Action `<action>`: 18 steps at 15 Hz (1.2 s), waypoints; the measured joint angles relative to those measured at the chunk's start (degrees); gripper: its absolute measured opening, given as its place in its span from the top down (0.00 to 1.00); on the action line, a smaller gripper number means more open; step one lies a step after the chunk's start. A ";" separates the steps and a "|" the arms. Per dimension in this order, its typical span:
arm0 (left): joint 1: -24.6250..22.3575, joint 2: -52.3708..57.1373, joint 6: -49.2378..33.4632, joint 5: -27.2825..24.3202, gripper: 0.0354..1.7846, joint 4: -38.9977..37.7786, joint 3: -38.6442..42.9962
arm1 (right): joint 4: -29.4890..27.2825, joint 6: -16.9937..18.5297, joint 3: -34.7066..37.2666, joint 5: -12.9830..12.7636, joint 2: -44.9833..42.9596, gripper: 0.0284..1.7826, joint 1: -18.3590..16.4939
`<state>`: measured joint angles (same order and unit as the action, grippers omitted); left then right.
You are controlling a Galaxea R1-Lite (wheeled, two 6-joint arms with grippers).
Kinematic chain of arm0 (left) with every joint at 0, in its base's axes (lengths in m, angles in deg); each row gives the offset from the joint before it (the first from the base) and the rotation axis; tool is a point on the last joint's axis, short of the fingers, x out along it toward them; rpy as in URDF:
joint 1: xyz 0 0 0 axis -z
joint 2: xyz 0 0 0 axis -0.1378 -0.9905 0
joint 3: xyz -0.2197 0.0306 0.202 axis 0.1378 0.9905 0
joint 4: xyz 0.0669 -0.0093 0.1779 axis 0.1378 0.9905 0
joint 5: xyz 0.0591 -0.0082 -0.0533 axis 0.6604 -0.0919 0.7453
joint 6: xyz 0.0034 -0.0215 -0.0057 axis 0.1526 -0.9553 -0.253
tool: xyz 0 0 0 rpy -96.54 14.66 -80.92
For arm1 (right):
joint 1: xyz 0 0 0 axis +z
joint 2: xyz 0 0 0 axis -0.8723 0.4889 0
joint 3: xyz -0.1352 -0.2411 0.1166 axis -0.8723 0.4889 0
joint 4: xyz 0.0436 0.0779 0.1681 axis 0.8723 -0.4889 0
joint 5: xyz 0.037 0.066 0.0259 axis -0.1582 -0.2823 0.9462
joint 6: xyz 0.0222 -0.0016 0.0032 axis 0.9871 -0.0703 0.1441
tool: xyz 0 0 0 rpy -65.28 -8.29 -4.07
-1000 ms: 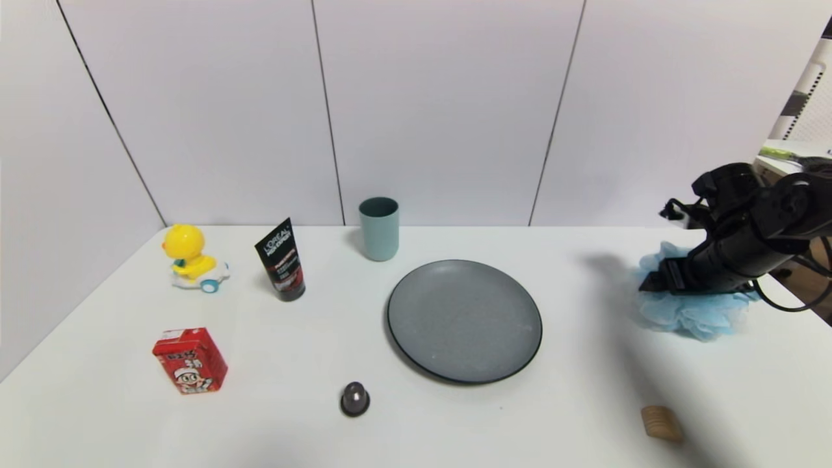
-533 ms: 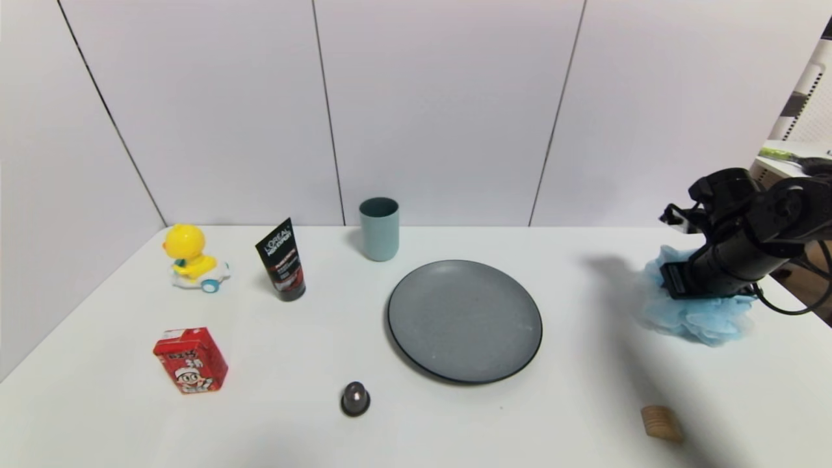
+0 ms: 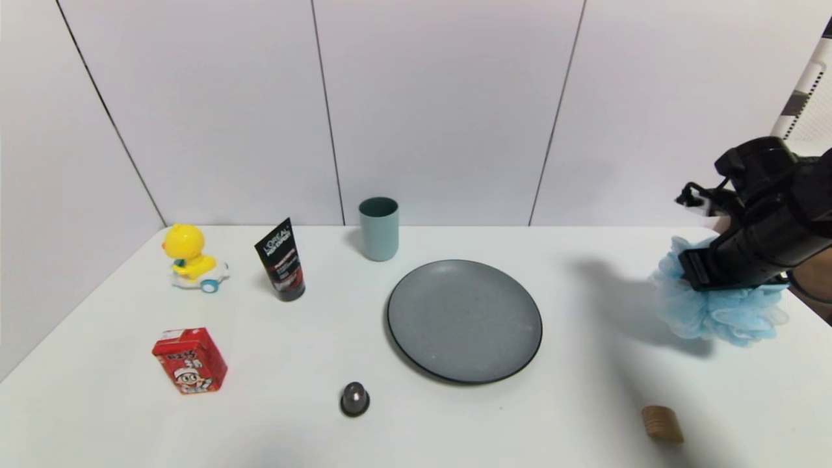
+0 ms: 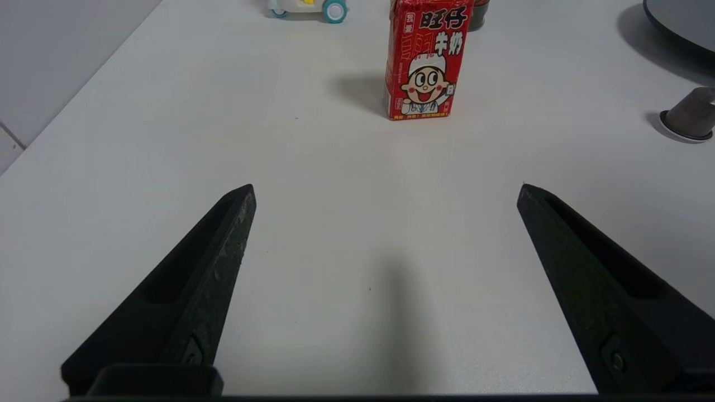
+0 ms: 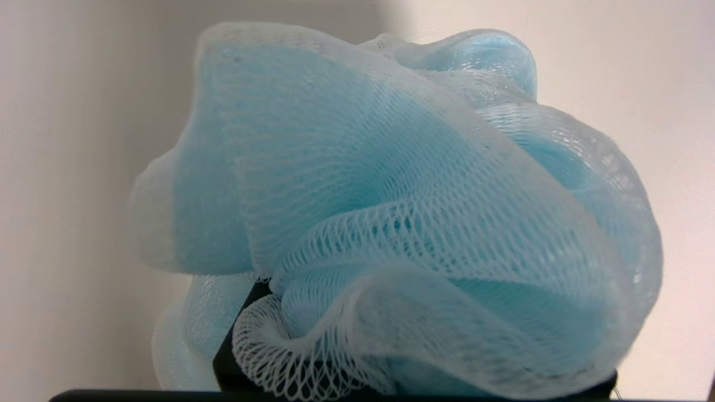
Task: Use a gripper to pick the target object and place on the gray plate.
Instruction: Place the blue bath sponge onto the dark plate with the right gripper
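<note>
The fluffy light blue mesh pouf (image 3: pixel 721 315) hangs from my right gripper (image 3: pixel 697 278) at the far right of the table, lifted clear of the surface with its shadow below it. It fills the right wrist view (image 5: pixel 391 195), where the mesh hides the fingers. The jaws are shut on it. The gray plate (image 3: pixel 465 320) lies flat in the middle of the table, well to the left of the pouf, with nothing on it. My left gripper (image 4: pixel 385 190) is open and empty, low over the bare table near its front left.
A teal cup (image 3: pixel 379 227) stands behind the plate. A black tube (image 3: pixel 281 260), a yellow toy (image 3: pixel 188 257) and a red carton (image 3: pixel 190 361) are on the left. A small dark dome (image 3: pixel 355 398) and a wooden piece (image 3: pixel 662 424) lie near the front.
My right gripper has risen and shifted a little to the right, carrying the pouf up off the table. The rest is unmoved.
</note>
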<state>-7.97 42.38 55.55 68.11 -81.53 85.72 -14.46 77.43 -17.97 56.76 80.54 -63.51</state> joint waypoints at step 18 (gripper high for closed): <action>0.00 0.00 0.00 0.00 0.06 0.00 0.00 | 26.33 1.16 4.22 15.98 -1.49 0.69 36.12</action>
<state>-7.97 42.38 55.55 68.11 -81.53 85.72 11.88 78.59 -13.75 72.74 79.06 -27.39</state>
